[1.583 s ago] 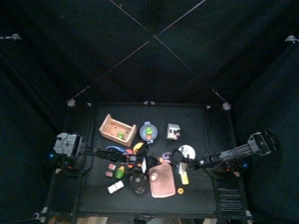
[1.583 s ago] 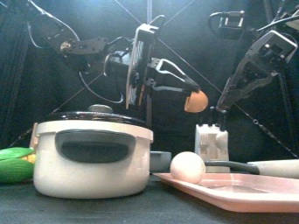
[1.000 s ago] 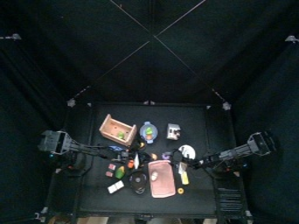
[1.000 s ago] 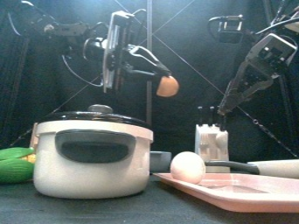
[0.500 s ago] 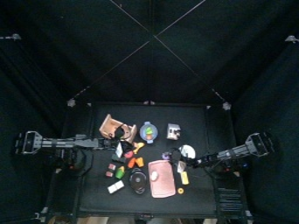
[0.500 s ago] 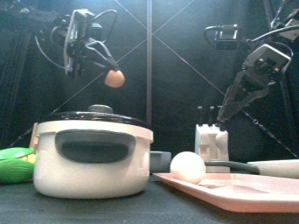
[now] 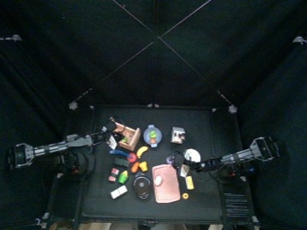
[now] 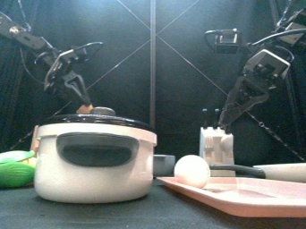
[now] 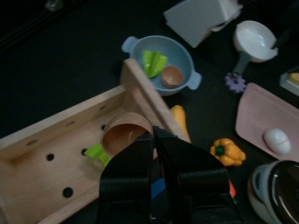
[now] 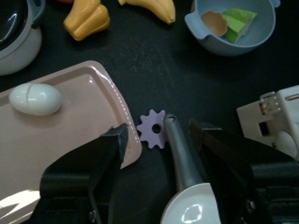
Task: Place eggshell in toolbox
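Eggshell (image 9: 122,138), light and brittle, sat pinched at its rim by the left end effector (image 9: 153,145) over the toolbox (image 9: 52,149); gentle pressure suited it.

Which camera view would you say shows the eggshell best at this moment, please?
The left wrist view: the brown eggshell sits large between the left claw tips, over the toolbox. The front view shows only a speck of it behind the pot; the top view barely resolves it; the right wrist view misses it.
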